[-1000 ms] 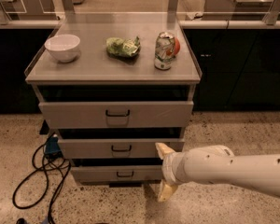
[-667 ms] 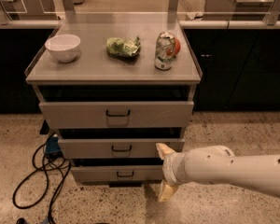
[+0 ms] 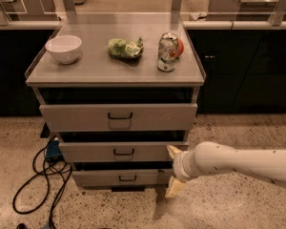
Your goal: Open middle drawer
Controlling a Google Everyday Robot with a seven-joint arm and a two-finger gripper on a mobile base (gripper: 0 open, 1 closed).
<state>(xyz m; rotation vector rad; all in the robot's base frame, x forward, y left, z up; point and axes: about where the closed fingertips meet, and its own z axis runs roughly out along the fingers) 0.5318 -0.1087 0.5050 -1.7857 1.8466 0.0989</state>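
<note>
Camera view: the middle drawer (image 3: 97, 152) sits second in the stack of three in a grey-beige cabinet (image 3: 100, 70), and its small black loop handle (image 3: 124, 152) is free. Above it is the taller top drawer (image 3: 86, 117) and below it the narrow bottom drawer (image 3: 100, 178), with dark gaps between the fronts.

On the cabinet top stand a white bowl (image 3: 63, 48), a crumpled green packet (image 3: 126, 48) and a drinks can (image 3: 168, 52), each apart from the others. A black cable (image 3: 35, 187) loops on the speckled floor at the lower left, near a small blue object (image 3: 52, 149).

The white arm (image 3: 238, 163) reaches in from the right. Its gripper (image 3: 173, 170) is at the right end of the drawers with its two fingers spread wide, holding nothing. The upper finger (image 3: 173, 151) overlaps the right end of the middle drawer's front, and the lower one is beside the bottom drawer's corner, well away from the handle.

Compared with the earlier frame, only the arm has visibly shifted: drawers and tabletop things lie as they did.
</note>
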